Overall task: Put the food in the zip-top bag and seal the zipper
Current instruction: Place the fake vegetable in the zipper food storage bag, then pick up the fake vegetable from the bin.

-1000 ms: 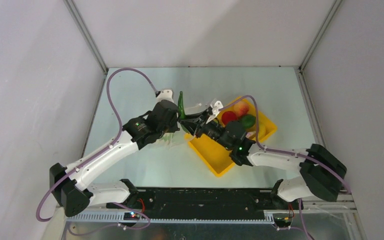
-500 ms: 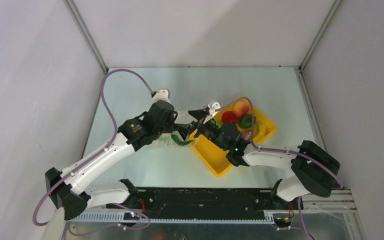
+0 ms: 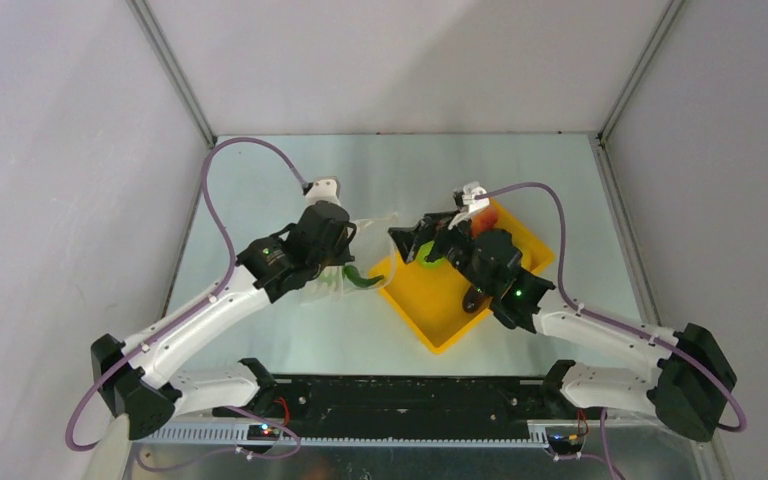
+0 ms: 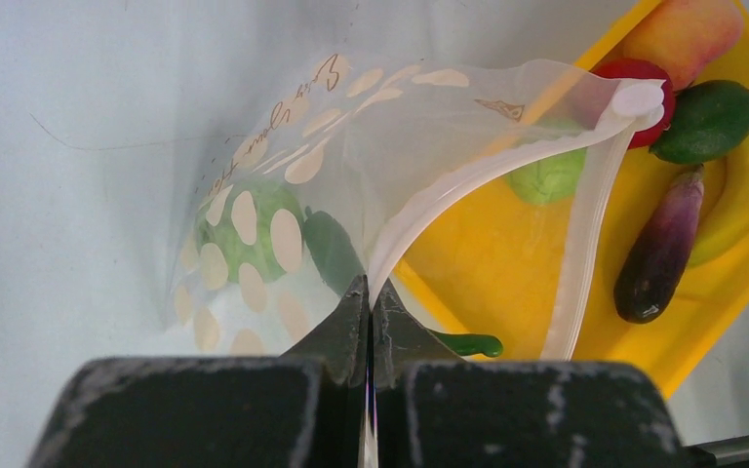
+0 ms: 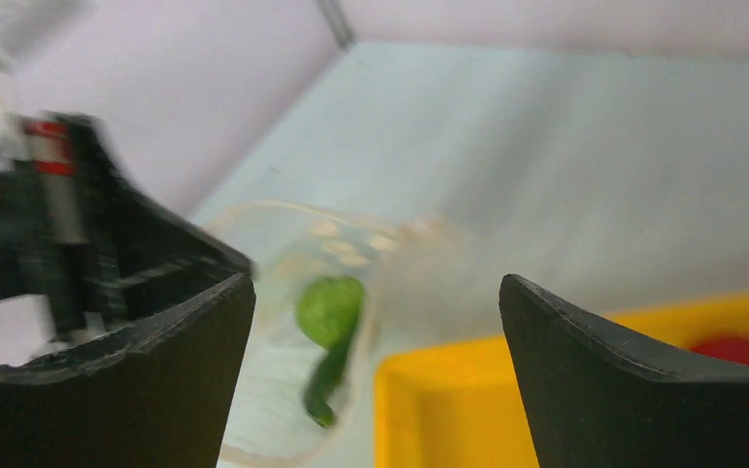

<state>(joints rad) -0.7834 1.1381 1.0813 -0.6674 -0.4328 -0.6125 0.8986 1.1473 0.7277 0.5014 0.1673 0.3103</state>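
My left gripper [image 4: 369, 292] is shut on the white zipper [image 4: 468, 200] edge of the zip-top bag [image 4: 283, 195], holding its mouth up and open. Inside the bag lie a green round fruit [image 4: 254, 229] and the green cucumber [image 4: 336, 253], whose tip pokes out by the mouth. The other food sits in the yellow tray [image 4: 468, 273]: peach [image 4: 683, 29], tomato [image 4: 644, 73], dark green fruit [image 4: 707, 117], banana [image 4: 741, 195], eggplant [image 4: 658, 249] and a light green fruit [image 4: 546, 175]. My right gripper [image 3: 418, 238] hangs open and empty over the tray's left end, facing the bag [image 5: 351, 253].
The yellow tray [image 3: 440, 310] lies diagonally right of centre, its near corner pointing at the arm bases. Grey walls close the table on the left, back and right. My left arm [image 5: 59, 244] fills the left of the right wrist view.
My right gripper opened and let go of the cucumber, which dropped from upright at the bag's mouth to lying inside. It then pulled back right over the tray. The left gripper kept its hold.
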